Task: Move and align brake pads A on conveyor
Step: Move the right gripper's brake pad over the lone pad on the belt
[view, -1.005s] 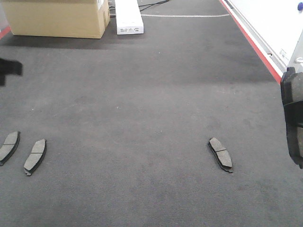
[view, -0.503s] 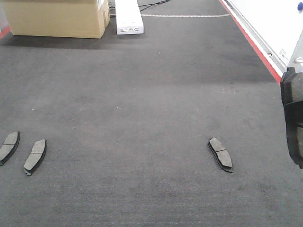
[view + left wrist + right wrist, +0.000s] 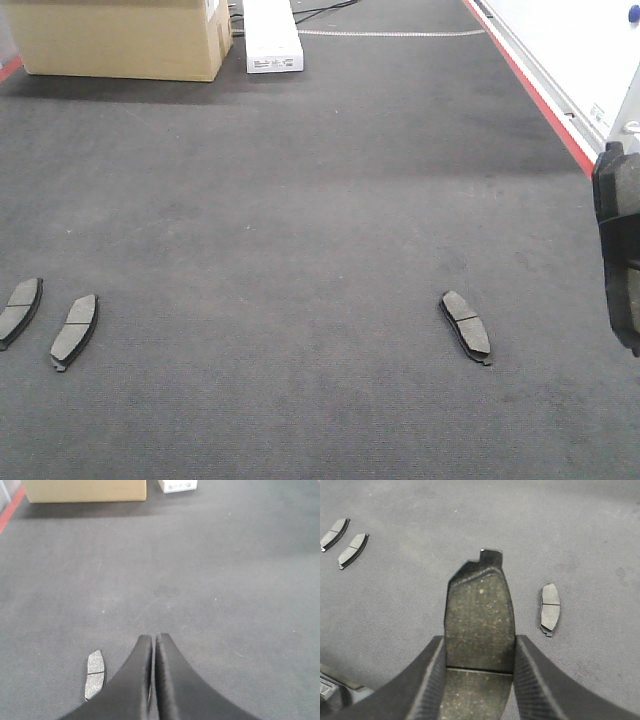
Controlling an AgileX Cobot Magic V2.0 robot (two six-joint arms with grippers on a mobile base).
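Across the whole scene runs the conveyor, dark and ribbed, with its red edge stripe at far right. At the far end sit a cardboard box and a white box, one of each. A second ago a dark piece of my left arm showed at the left edge of the front view; it is gone from there now, so that side looks finished with its two pads and the open work is mine on the right.

I count four pads. One is up off the belt, clamped between the fingers of my right claw, friction face toward the wrist camera, and it shows at the right edge of the front view as pad four. Three lie flat on the belt: pad one and pad two side by side at near left, roughly parallel; pad three lies alone at near right, well apart from them.

My left claw is clenched with nothing in it, above the belt just right of one left pad.
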